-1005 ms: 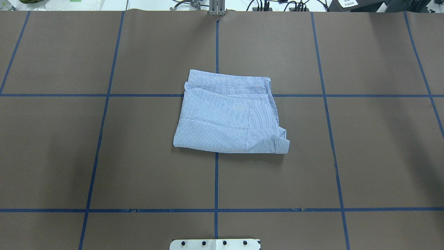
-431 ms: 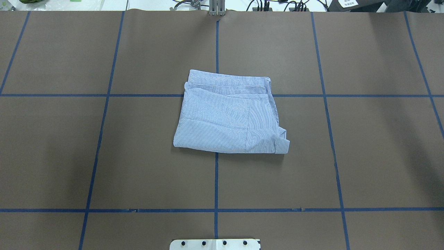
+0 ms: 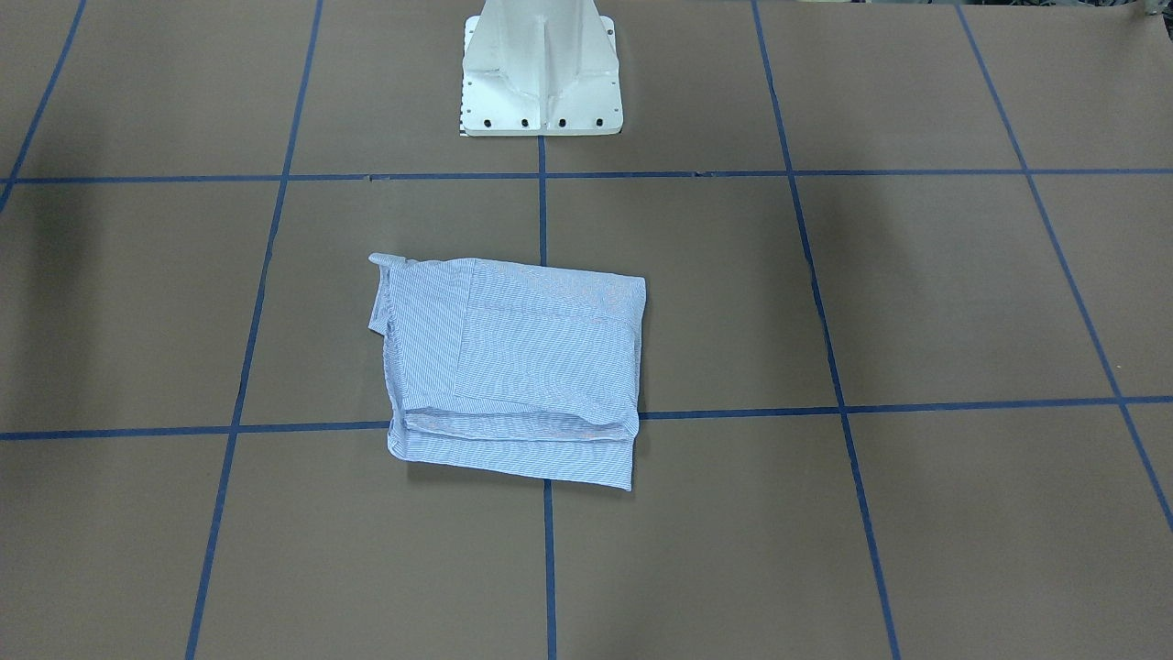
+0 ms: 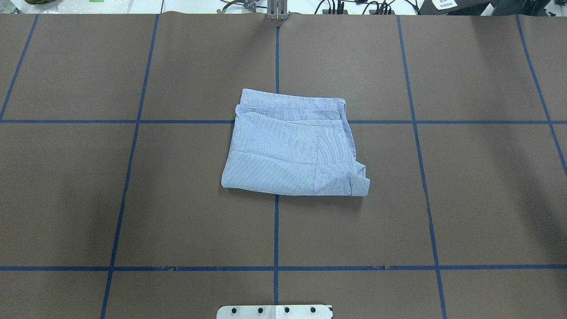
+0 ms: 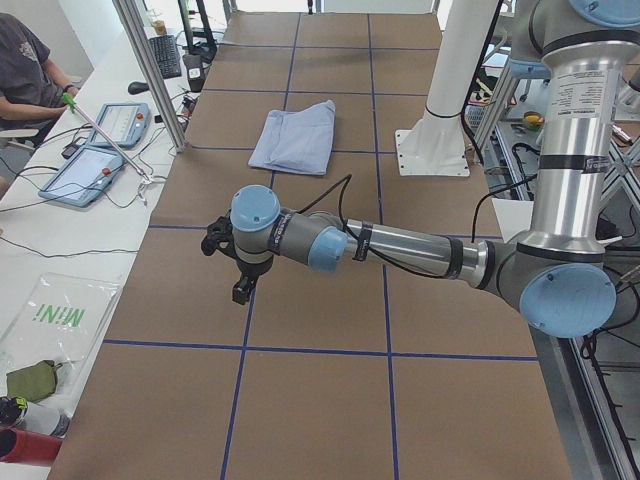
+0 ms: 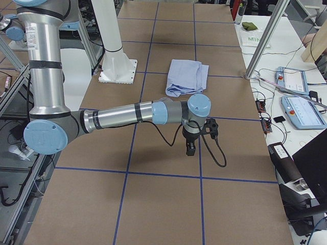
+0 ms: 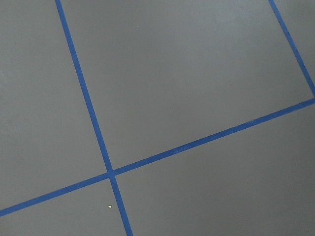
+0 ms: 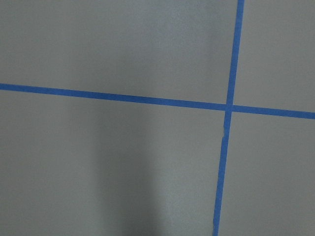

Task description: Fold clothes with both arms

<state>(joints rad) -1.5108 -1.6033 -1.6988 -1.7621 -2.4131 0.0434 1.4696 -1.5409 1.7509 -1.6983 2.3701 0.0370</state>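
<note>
We note the shirt point(image 4: 292, 146): thin, finely blue-and-white striped cloth, folded into a flat, layered near-rectangle at the centre of the matte brown table point(image 4: 177, 199), over a crossing of the blue tape point(image 4: 276, 230). Its long axis runs left to right, with the cuff point(image 4: 361, 184) at the near right corner. The left gripper point(image 5: 243, 290) and right gripper point(image 6: 190, 149) hover over bare table, well apart from the shirt. Both are open.
</note>
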